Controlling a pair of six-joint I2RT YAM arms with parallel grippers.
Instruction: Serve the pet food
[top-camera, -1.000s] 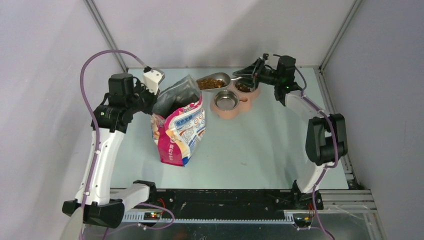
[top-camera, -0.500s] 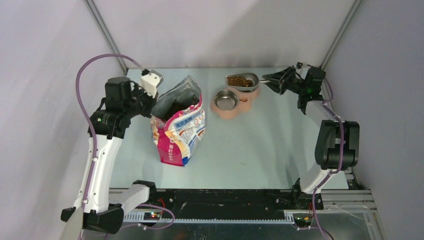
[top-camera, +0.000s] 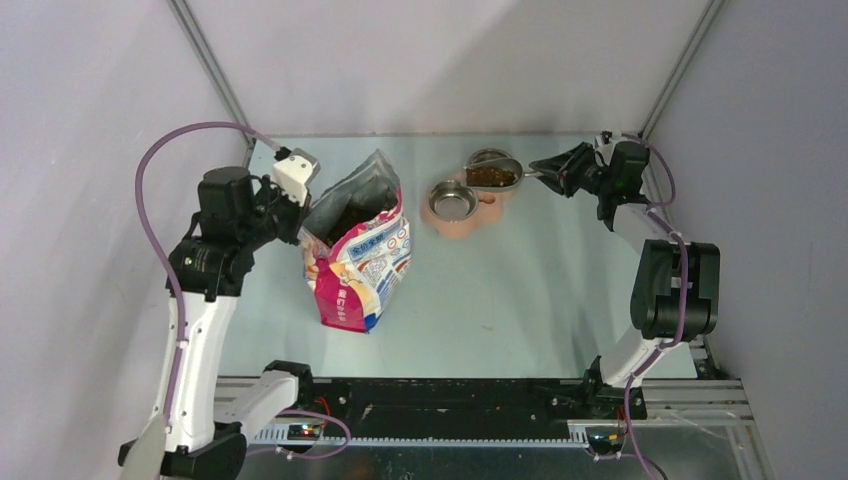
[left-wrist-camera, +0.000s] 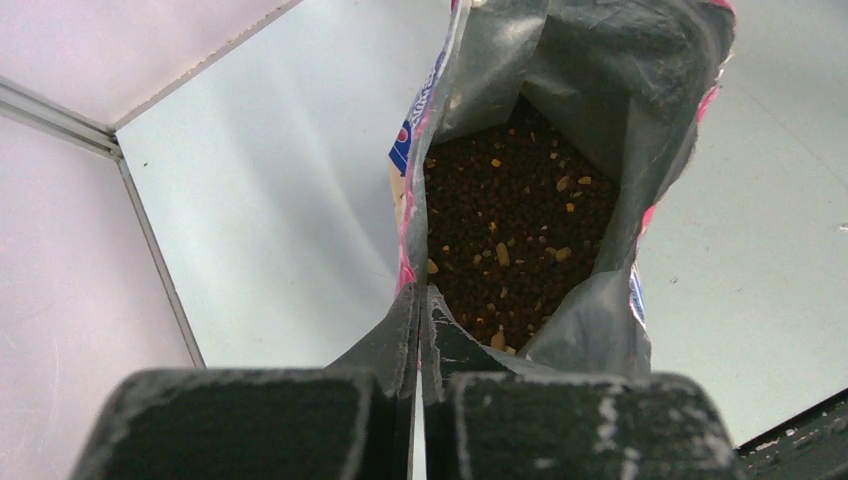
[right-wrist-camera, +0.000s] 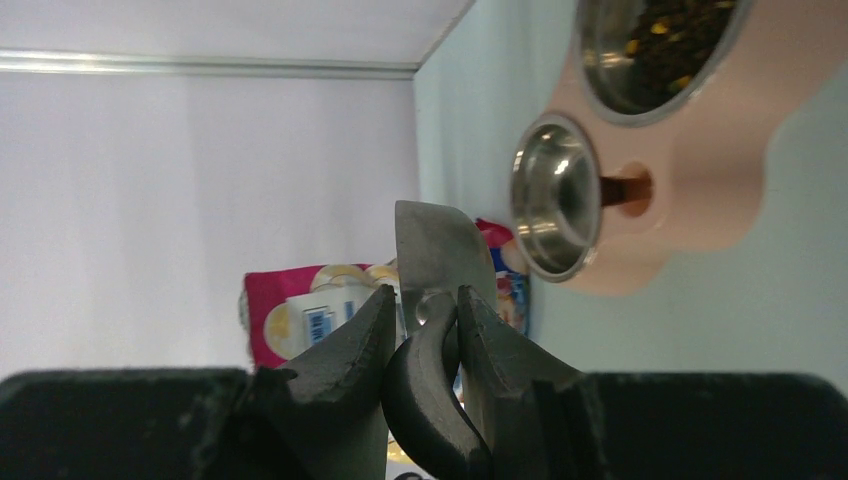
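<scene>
pet food (right-wrist-camera: 668, 32) seemingly lies round in bowl (right-wrist-camera: 595, 62).

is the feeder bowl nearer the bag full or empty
Empty. The bowl nearer the bag shows bare shiny metal in the top and right wrist views; the other bowl holds kibble.

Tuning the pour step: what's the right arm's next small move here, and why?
Probably roll the right gripper to start tipping. It is shut on the handle of the scoop; the scoop is about level over the feeder, where pet food lies in one steel bowl. The scoop still holds kibble. The left gripper pinches the bag open.
</scene>
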